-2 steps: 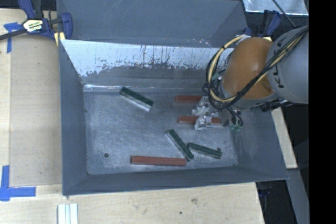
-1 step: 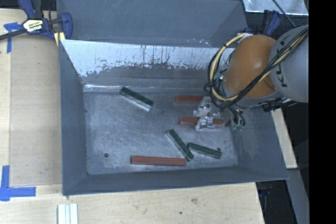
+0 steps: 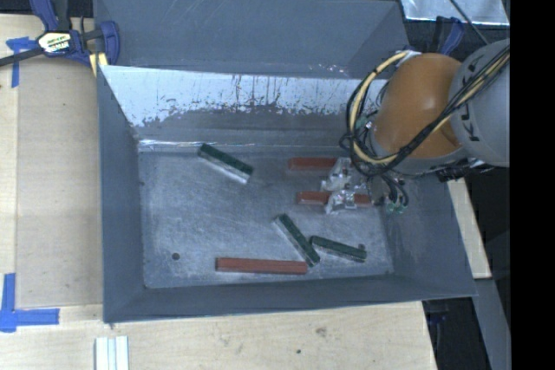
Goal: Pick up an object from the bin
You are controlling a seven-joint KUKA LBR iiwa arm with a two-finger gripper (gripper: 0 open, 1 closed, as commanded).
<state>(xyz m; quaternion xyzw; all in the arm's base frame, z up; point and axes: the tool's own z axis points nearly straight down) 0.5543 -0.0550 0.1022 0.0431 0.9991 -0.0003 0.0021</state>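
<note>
From the middle of the bin (image 3: pixel 117 212) the floor is bare from 7 to 10 o'clock, but a green bar (image 3: pixel 224 162) lies at 11, red-brown bars (image 3: pixel 310 162) at 1 and 3, a green pair (image 3: pixel 297 238) at 4 and a long red-brown bar (image 3: pixel 260 266) at 6.

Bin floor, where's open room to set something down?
The widest bare patch is the left-middle floor, between the upper green bar and the long red bar in front. The right is crowded: the gripper, two short red bars and two green bars close together.
</note>
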